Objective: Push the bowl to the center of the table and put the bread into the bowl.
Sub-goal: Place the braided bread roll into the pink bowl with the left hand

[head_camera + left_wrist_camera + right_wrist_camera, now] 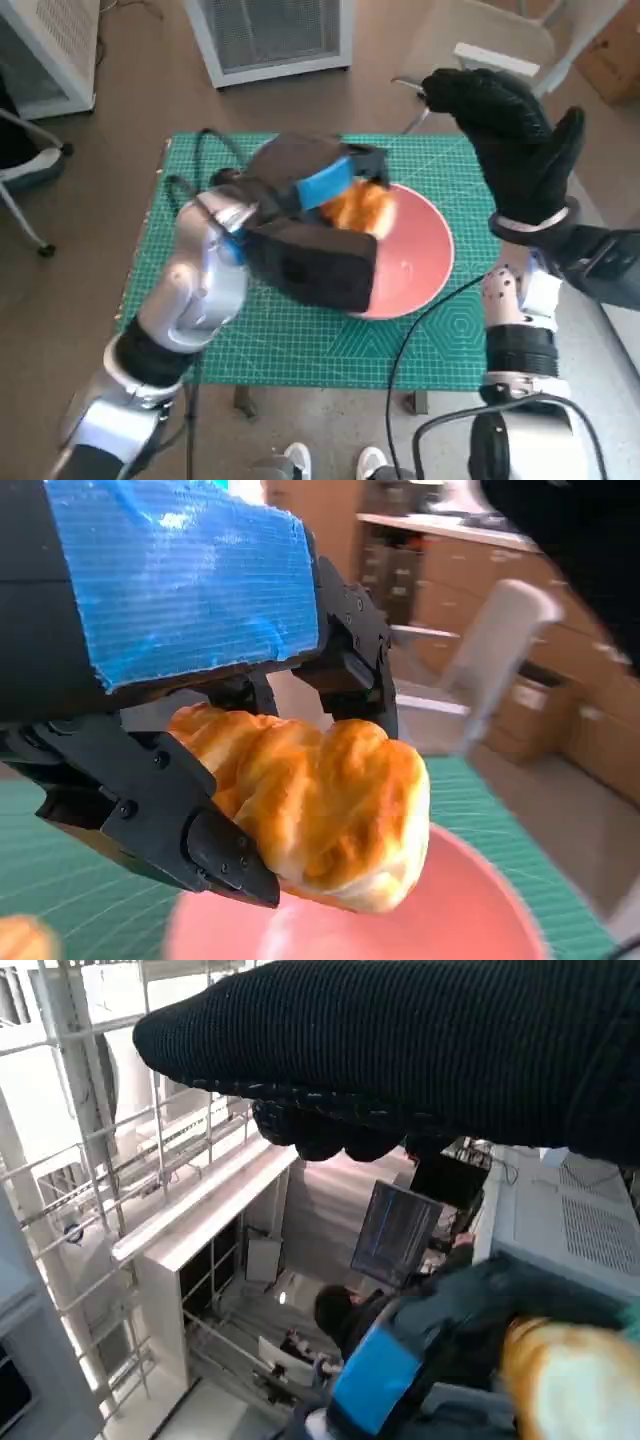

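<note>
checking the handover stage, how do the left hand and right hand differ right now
The left hand, black with blue tape over its back, grips the bread; the right hand, in a black knitted glove, holds nothing, fingers spread. The left hand is over the pink bowl on the green mat; the right hand is raised near the table's right far corner, away from the bowl. Both sit on pale forearms.

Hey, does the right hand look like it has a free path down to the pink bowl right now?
Probably yes: the right hand hangs raised and empty beside the bowl, whose right side lies bare. The left hand with the bread covers only the left side.
</note>
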You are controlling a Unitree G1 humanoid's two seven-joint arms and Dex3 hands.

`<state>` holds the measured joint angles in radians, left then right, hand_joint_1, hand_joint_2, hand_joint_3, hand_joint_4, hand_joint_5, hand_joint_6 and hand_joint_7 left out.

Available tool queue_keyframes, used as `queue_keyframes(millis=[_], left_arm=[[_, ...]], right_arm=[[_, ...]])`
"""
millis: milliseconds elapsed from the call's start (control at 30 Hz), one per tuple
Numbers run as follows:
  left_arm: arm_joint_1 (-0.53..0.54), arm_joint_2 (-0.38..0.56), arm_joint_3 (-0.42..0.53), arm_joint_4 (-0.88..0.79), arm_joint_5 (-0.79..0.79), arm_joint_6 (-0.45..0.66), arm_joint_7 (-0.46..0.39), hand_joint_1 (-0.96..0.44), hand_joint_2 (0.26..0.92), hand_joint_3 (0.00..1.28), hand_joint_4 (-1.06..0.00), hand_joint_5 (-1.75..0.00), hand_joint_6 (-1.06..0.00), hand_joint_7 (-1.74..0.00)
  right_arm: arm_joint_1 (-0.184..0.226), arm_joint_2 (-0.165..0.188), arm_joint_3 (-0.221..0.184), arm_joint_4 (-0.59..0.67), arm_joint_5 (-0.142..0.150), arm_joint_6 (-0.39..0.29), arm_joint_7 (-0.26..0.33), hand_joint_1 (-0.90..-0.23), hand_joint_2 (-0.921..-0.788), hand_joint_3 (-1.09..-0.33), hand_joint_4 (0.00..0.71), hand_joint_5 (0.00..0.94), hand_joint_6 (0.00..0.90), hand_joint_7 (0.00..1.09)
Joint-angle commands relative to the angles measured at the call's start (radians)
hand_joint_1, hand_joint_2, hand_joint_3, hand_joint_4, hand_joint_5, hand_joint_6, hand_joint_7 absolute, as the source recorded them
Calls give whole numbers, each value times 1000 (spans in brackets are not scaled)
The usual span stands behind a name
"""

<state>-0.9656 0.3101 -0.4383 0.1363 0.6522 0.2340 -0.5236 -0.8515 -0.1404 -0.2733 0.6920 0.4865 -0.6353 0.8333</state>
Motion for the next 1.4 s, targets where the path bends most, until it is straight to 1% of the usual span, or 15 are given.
queue_keyframes(millis=[33,133,300,400,533,1067,1100,1133,1167,1200,1233,1267,1300,1400], left_arm=[[-59,-40,-11,131,-21,-75,39,2,866,115,-727,-1287,-746,-890],[-79,-62,-16,191,-24,-100,51,2,864,116,-738,-1265,-734,-914],[-90,-74,-15,227,-24,-120,59,2,856,138,-734,-1264,-715,-945],[-92,-76,-13,234,-23,-126,61,2,855,142,-734,-1264,-713,-948],[-118,-115,-35,310,-15,-115,60,2,860,151,-709,-1279,-692,-985],[-125,-119,-33,328,-15,-123,64,2,861,159,-696,-1288,-680,-1004],[-121,-134,-30,363,-39,-77,12,2,861,159,-696,-1288,-680,-1004],[-118,-145,-28,389,-56,-42,-27,-46,850,143,-557,-1054,-557,-883],[-113,-151,-26,407,-70,-26,-48,-116,845,104,-361,-683,-407,-647],[-111,-154,-25,417,-77,-18,-57,-142,842,87,-293,-549,-355,-556],[-111,-154,-26,418,-79,-20,-55,-179,840,59,-197,-351,-295,-396],[-109,-152,-27,420,-80,-27,-50,-203,839,39,-136,-225,-261,-288],[-109,-151,-28,421,-80,-31,-47,-218,836,26,-96,-144,-238,-217],[-110,-150,-30,425,-82,-36,-44,-238,833,9,-47,-47,-214,-128]], right_arm=[[37,-8,-1,-17,-2,18,-12,-651,-921,-702,264,1,222,267],[43,-11,-2,-25,-1,21,-16,-650,-921,-698,267,2,224,267],[49,-11,-1,-37,-1,26,-20,-648,-921,-694,269,3,227,266],[51,-11,0,-40,-1,28,-22,-648,-921,-694,269,3,228,264],[55,-16,-4,-47,-1,32,-29,-650,-921,-692,271,3,232,263],[58,-17,-2,-53,-1,36,-33,-651,-921,-691,272,2,239,254],[59,-17,-2,-51,-6,32,-39,-651,-921,-691,272,2,240,253],[60,-18,-2,-49,-10,28,-43,-651,-921,-690,272,2,239,252],[59,-17,-2,-47,-13,26,-46,-651,-921,-689,272,2,237,250],[59,-17,-2,-46,-14,25,-48,-651,-921,-688,272,2,237,249],[59,-17,-2,-46,-15,25,-49,-651,-921,-688,272,2,237,248],[58,-17,-1,-46,-15,26,-51,-651,-921,-687,272,2,237,247],[58,-17,0,-46,-16,26,-53,-651,-921,-687,272,2,237,246],[58,-17,1,-47,-16,26,-55,-651,-921,-687,272,2,237,243]])
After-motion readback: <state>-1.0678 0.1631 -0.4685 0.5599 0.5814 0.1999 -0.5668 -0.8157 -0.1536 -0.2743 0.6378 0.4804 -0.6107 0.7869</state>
